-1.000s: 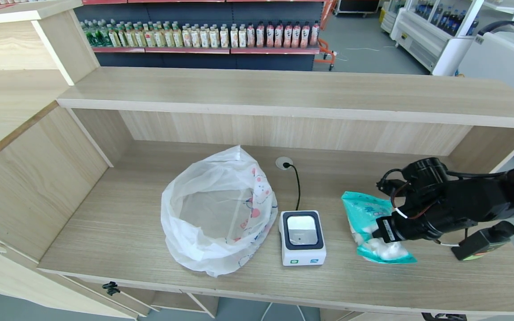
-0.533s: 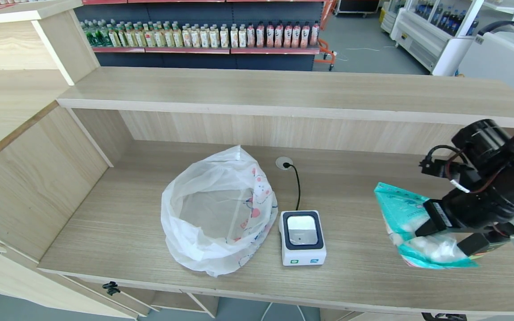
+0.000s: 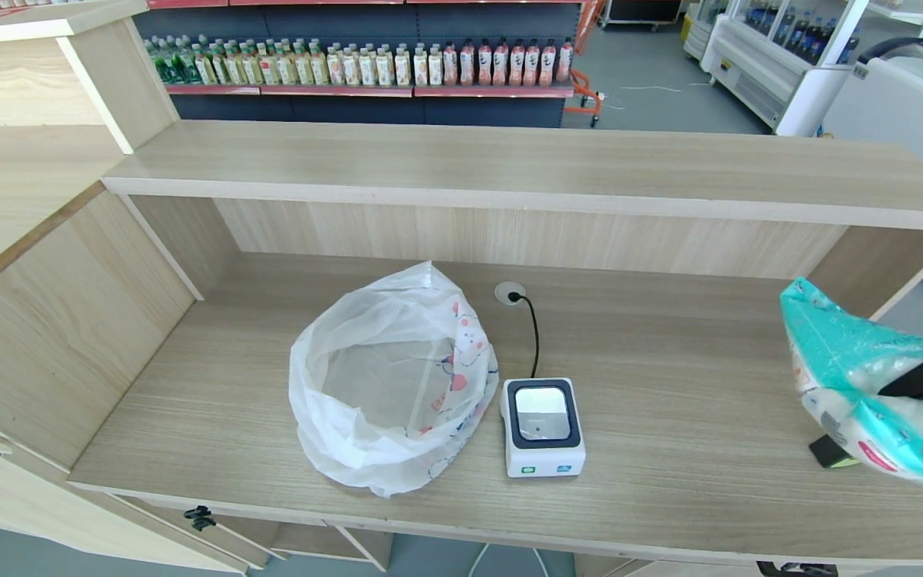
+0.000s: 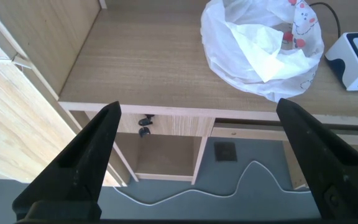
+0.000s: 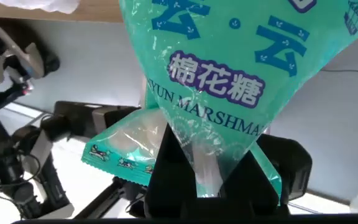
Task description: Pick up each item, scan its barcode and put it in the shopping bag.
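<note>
Teal marshmallow pack point(image 3: 854, 377) was pinched in the closed jaws of the R gripper point(image 5: 207, 180), raised off the counter point(image 3: 670, 497) at its right end, well apart from scanner point(image 3: 542, 425) & shopping bag point(image 3: 393, 377). L gripper point(image 4: 197, 165) hung out beyond the counter's front edge, jaws wide open. Bare wood lay btw. scanner & pack.

head: down onto counter point(image 3: 670, 385) | left wrist: from front, shares bag point(image 3: 393, 377), scanner point(image 3: 543, 429) | right wrist: packet point(image 5: 229, 81) close-up
</note>
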